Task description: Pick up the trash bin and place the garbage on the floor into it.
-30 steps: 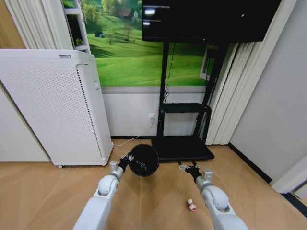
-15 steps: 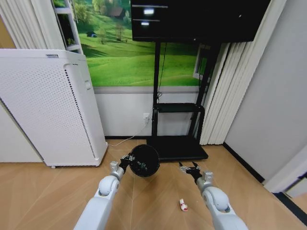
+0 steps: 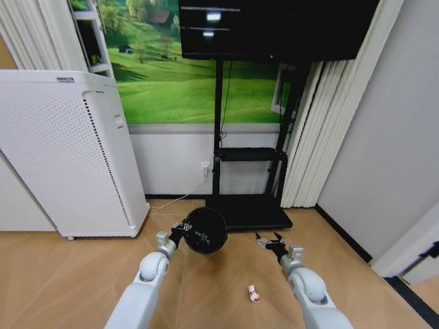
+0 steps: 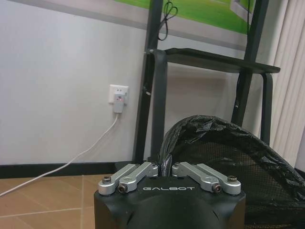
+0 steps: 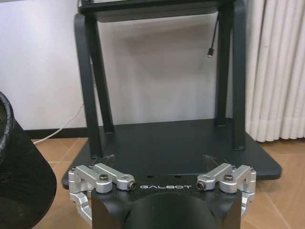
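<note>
In the head view, the left gripper [image 3: 180, 228] is holding the trash bin [image 3: 205, 230] off the floor [image 3: 68, 274], its fingers pinched together on the near rim so that the bin is hanging tilted with its mouth facing the camera. The right gripper [image 3: 268, 241] is hovering at about the same height to the right, its fingers spread wide and gripping nothing. One piece of garbage [image 3: 253, 294], red and white, is lying on the parquet between the two arms, just beside the right forearm and well apart from the bin. A tall white perforated appliance [image 3: 65, 154] is standing at the left, and a black TV stand [image 3: 248, 205] is standing against the wall behind the bin. In the left wrist view, the left gripper [image 4: 165, 164] is showing its two fingers drawn close on the rim of the black bag lining the trash bin [image 4: 224, 162], whose mesh wall is curving away to one side. In the right wrist view, the right gripper [image 5: 159, 161] is showing its fingers set far apart with open air between them, the stand's base plate lying beyond, and the trash bin [image 5: 21, 176] is sitting at the frame's edge.
</note>
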`<state>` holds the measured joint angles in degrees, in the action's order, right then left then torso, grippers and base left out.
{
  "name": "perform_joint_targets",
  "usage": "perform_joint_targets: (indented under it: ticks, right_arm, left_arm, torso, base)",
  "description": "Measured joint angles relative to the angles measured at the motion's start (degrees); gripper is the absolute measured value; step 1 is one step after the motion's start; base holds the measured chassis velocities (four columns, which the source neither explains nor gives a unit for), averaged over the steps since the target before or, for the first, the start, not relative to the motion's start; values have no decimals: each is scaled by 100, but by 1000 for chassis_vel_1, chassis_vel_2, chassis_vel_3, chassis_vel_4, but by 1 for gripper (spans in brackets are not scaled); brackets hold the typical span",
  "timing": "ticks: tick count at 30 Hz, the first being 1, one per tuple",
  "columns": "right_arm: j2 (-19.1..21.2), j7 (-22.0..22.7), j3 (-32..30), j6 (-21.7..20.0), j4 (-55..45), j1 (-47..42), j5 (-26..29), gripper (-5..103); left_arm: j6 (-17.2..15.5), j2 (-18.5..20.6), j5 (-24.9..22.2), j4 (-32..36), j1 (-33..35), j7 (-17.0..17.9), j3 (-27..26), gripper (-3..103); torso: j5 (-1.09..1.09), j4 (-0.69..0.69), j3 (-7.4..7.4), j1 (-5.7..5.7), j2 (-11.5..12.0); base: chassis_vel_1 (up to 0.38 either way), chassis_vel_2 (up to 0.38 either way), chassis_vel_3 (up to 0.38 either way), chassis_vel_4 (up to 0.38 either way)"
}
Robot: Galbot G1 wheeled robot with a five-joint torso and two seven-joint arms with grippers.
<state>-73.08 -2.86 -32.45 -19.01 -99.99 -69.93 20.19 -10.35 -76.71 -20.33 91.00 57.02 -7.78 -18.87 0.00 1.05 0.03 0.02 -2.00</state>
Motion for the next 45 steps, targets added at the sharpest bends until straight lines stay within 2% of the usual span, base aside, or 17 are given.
perform_joint_targets:
  ticks: [7,10,12,15,17,20,25,29,35,45]
  right_arm:
    - [-20,-64,35,206,9,-115,-233,100]
    - [27,-219,169,251,-33,-458,-343,100]
    - [83,-502,226,244,-23,-793,-568,100]
    - [100,-651,229,259,20,-914,-743,100]
    - [249,-1083,306,343,91,-1310,-1176,100]
    - [344,-1328,445,364,205,-1521,-1393,100]
    - [226,-1345,733,374,534,-1494,-1469,100]
    - [-1,-1298,1102,367,1045,-1164,-1476,100]
    - [-137,-1203,1473,251,1357,-887,-1489,100]
    - [-210,-988,1543,189,1828,-564,-1548,100]
  left_arm:
    - [0,15,-7,63,36,-5,-25,7]
    - [0,1,-9,117,75,-5,-67,7]
    - [0,-4,-18,193,122,-5,-108,7]
    - [0,-2,-25,229,144,-5,-126,7]
    - [0,15,-43,349,224,1,-210,7]
    - [-2,18,-50,466,331,1,-300,7]
    - [6,12,-47,625,521,-38,-431,7]
    - [43,16,-23,798,749,-100,-588,7]
    - [86,61,-8,948,969,-173,-759,7]
    - [119,-3,34,1048,1147,-235,-860,7]
  torso:
    - [1,-1,0,0,0]
    - [1,-2,0,0,0]
    - [-1,-1,0,0,0]
    - [0,-1,0,0,0]
    - [1,-2,0,0,0]
    - [-1,0,0,0,0]
    - [0,0,-1,0,1]
    - [0,-3,0,0,1]
    - [0,-3,0,0,1]
    - [0,-1,0,0,1]
  base:
    - [-117,-117,130,106]
    - [-12,-15,30,15]
    - [0,0,0,0]
    - [0,0,0,0]
    - [0,0,0,0]
    - [0,0,0,0]
    - [0,0,0,0]
    - [0,0,0,0]
    - [0,0,0,0]
    - [0,0,0,0]
